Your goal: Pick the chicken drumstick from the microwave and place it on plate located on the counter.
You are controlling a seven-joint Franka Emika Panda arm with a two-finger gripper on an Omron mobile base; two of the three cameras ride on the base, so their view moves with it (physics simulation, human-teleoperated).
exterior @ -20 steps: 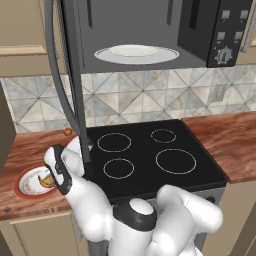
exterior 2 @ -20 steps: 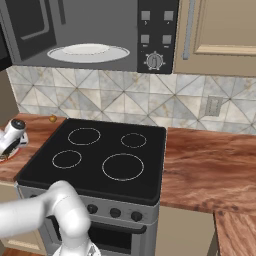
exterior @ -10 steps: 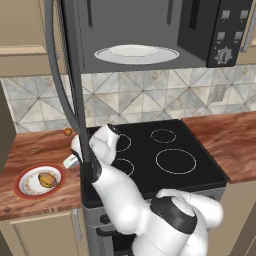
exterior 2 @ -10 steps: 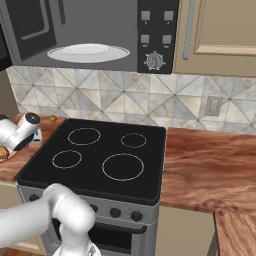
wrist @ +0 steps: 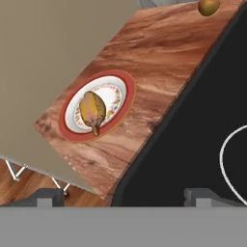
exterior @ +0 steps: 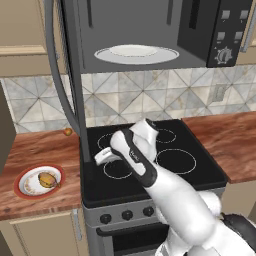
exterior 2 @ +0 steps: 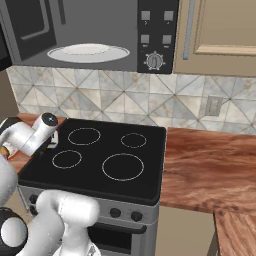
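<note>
To the left of your pincer (exterior: 98,159) and lower, the plate (exterior: 31,190) sits on the counter (exterior: 45,150), and the drumstick (exterior: 48,179) lies on its white centre, apart from the fingers. In the hand view the plate (wrist: 68,125) and drumstick (wrist: 92,109) show up and to the left of the two finger tips (wrist: 44,197), which stand wide apart at the bottom with nothing between them. A small orange ball (exterior: 67,132) rests on the counter behind and to the left of the pincer, by the wall. The pincer itself hangs over the left part of the black stove top (exterior: 150,170), near its left front ring. Above it and to the right, you see the microwave (exterior: 150,30) open, with a white disc (exterior: 136,53) inside.
</note>
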